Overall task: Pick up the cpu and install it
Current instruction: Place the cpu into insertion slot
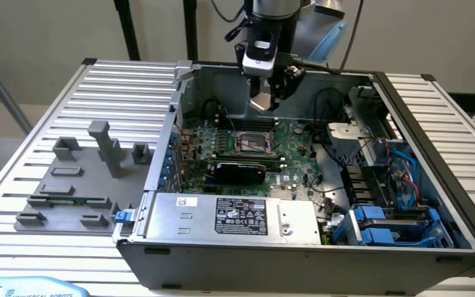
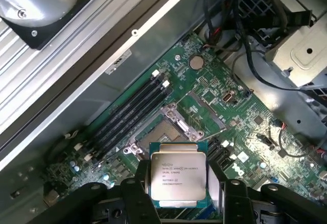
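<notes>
Computer case (image 1: 303, 263) lies open on the slatted counter (image 1: 47, 210), across the exterior view's middle and right. Gripper (image 1: 269, 99) hangs at upper centre above the motherboard (image 1: 291, 179). Wrist view adds the jaws clamped on the cpu (image 2: 178, 177), held clear of the socket (image 2: 166, 130).

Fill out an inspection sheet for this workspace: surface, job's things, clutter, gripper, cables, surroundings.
Surface: ribbed metal table, open computer case lying on it.
Job's things: cpu held above the motherboard; socket looks empty.
Clutter: grey tray blocks and green memory stick on the exterior view's left.
Gripper: gripper shut on the cpu, over the case.
Cables: loose bundles inside the case, none across the socket.
Surroundings: black stand poles behind the table.
</notes>
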Controlling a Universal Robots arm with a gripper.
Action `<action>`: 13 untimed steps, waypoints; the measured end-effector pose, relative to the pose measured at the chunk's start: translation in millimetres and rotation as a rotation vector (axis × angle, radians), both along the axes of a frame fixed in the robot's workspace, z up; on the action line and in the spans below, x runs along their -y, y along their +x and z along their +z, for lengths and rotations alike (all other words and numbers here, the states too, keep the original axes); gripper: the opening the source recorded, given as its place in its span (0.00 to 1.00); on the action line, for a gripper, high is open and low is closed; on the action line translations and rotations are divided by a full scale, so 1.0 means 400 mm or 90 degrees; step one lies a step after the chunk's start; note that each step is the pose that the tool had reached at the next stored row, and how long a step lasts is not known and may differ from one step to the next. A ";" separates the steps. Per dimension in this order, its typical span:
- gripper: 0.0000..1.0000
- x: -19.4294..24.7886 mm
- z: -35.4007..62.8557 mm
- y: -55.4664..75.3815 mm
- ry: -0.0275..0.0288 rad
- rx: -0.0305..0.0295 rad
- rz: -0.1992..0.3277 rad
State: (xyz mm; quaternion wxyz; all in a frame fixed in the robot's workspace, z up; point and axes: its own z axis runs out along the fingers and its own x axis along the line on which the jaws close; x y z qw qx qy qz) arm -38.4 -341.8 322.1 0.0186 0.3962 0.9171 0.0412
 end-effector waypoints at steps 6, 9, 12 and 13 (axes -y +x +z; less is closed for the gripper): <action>0.55 0.000 -0.014 0.000 0.0000 0.0000 -0.070; 0.55 0.000 -0.021 0.000 0.0000 0.0000 -0.104; 0.55 0.000 -0.028 0.000 0.0000 0.0000 -0.139; 0.55 0.000 -0.030 0.000 0.0001 0.0000 -0.151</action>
